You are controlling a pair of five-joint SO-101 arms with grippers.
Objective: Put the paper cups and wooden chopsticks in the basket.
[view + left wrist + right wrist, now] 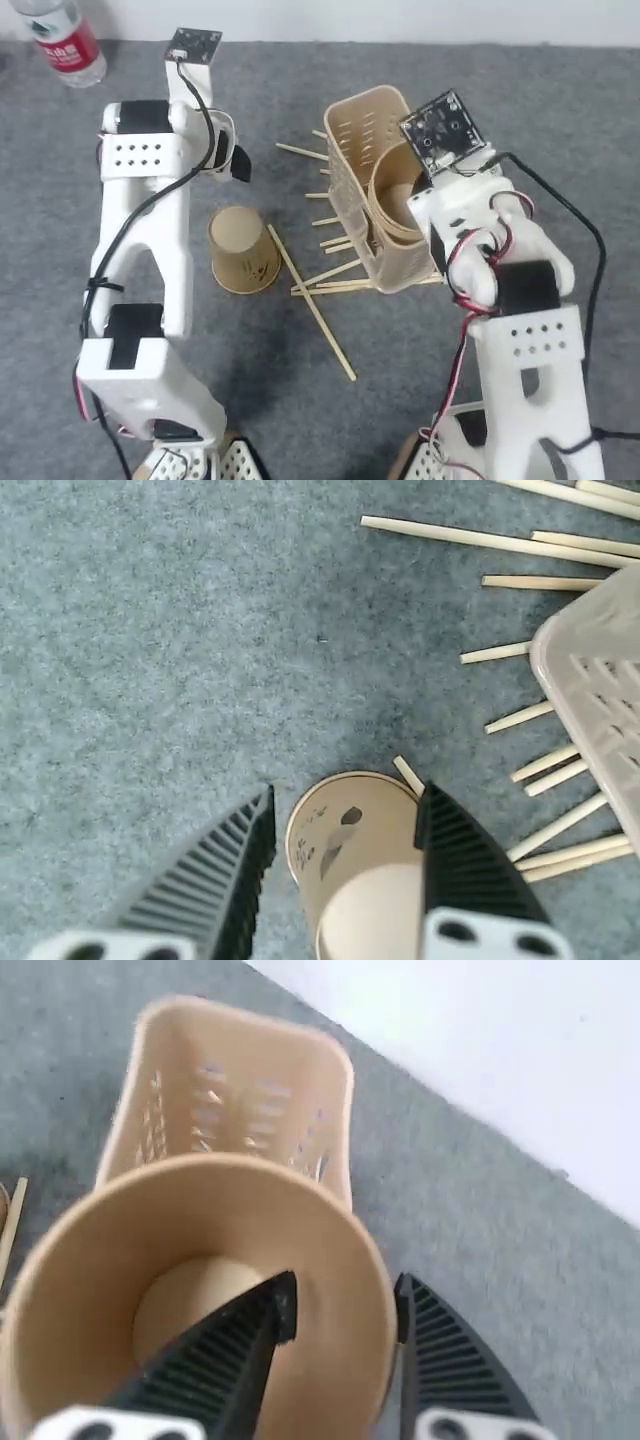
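Observation:
An upside-down paper cup (243, 250) stands on the grey carpet left of the beige basket (352, 130). My left gripper (345, 815) is open above and behind this cup (350, 830), its fingers not around it. A second paper cup (400, 195) sits in the basket. My right gripper (345, 1295) is open over it, one finger inside the cup (150, 1260) and the other outside its wall. Wooden chopsticks (310, 295) lie scattered on the carpet around the basket's left side and front, and several chopsticks (450, 535) show beside the basket (600, 690).
A plastic water bottle (62, 40) lies at the far left corner. A white wall (500, 1050) runs behind the basket (240, 1080). Both arm bases stand at the near edge. Bare carpet lies left of the cup and at the far right.

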